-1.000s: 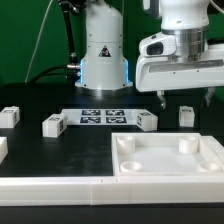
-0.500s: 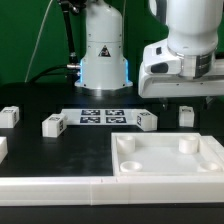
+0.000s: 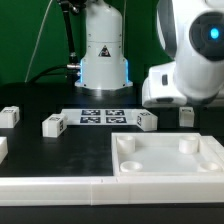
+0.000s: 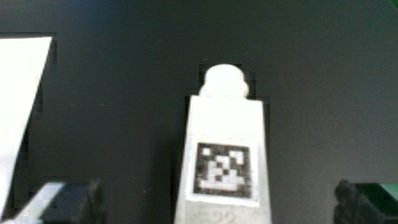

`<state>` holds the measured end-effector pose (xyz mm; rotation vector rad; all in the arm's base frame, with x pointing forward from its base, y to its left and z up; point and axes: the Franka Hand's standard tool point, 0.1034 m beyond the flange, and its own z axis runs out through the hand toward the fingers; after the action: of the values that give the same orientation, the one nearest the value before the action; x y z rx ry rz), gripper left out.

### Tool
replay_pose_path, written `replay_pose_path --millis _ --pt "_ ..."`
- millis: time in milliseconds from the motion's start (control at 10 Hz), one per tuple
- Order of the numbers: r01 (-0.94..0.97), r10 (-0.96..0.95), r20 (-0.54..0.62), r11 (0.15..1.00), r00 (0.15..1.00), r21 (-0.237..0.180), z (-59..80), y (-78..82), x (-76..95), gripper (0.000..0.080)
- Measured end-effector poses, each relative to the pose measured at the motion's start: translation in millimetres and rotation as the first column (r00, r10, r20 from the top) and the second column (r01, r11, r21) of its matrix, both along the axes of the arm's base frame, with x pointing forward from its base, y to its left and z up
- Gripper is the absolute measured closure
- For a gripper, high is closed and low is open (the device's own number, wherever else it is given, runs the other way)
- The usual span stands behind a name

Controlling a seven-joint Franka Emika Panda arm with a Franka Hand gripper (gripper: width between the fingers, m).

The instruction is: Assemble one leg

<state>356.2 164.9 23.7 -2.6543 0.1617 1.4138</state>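
Exterior view: your bench (image 3: 40, 155) carries five legs (image 3: 53, 125) lying apart, the marker board (image 3: 100, 116) and a tray (image 3: 170, 160). The arm (image 3: 190, 70) hides the hand.
Wrist view: you see one leg (image 4: 222, 140), tag up, lying between the hand's (image 4: 217, 200) wide-spread fingers (image 4: 63, 200), clear of both; nothing held.

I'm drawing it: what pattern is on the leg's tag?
Black-and-white squares, on the white leg; the wrist view shows it best.

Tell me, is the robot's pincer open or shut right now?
Open. In the wrist view the pincer has its two fingertips spread wide apart, and the white block lies between them, touched by neither.
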Motion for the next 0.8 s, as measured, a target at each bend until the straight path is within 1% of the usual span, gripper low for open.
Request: replay_pose_path --millis 100,200,300,600,800 --pt "-0.003 0.003 -0.047 1.000 0.999 0.002 -3.8 -0.1 -4.3 0.0151" --pt "-0.016 0.018 -0.148 1.000 0.989 0.011 -6.0 -0.4 -16.3 0.0151" --pt "-0.006 0.002 -0.168 1.000 0.986 -0.022 -11.7 1.4 -16.9 0.0151" --pt "-0.020 0.015 -0.172 0.999 0.985 -0.027 -13.0 5.4 -24.0 0.0151" --pt "-0.028 0.023 -0.172 0.999 0.985 -0.028 -13.1 8.4 -25.5 0.0151"
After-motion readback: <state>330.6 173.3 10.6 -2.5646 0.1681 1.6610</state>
